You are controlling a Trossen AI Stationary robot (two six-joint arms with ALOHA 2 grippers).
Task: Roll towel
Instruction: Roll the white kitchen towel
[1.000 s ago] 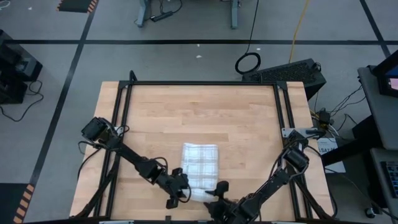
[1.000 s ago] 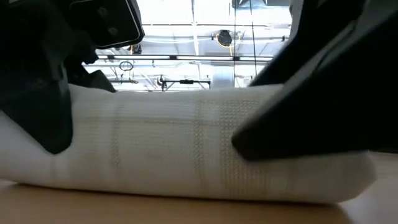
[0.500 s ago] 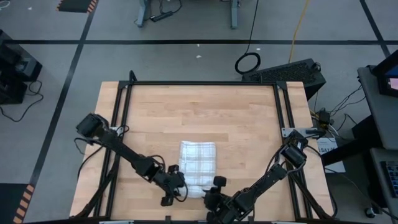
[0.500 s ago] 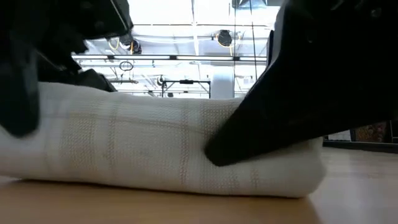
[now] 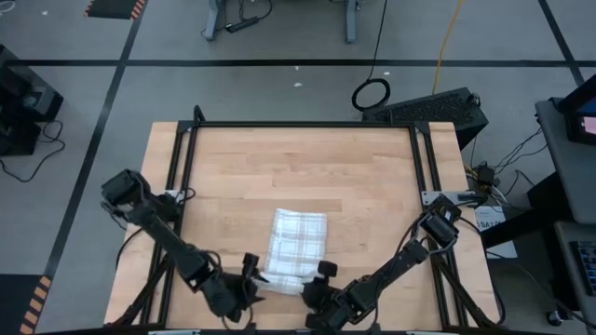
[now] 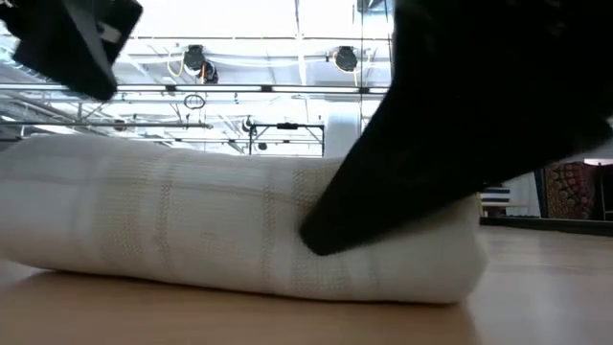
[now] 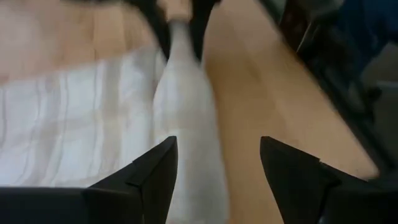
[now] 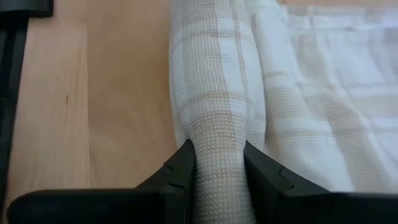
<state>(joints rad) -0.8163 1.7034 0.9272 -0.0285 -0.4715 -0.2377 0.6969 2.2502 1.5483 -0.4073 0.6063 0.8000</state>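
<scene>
**Right gripper pinches the rolled end of the towel at the table's near edge**

The towel [image 5: 296, 249] lies on the near half of the wooden table [image 5: 298, 167], partly rolled: its near end forms a thick roll [image 6: 239, 230], while the rest lies flat toward the table's middle. The right gripper [image 8: 219, 163] clamps one end of the roll, its two fingers [image 8: 183, 165] pressed against the cloth on either side. At the roll's other end the left gripper [image 7: 214, 168] stands with its fingers apart, the roll lying below them without either finger visibly touching it.

The table is pale wood with a black frame [image 5: 298, 125]. Around it lies grey floor crossed by black tape lines [image 5: 279, 63], with a coiled cable [image 5: 372, 93] beyond the far edge. The low view shows ceiling lights [image 6: 196, 57] behind the roll.
</scene>
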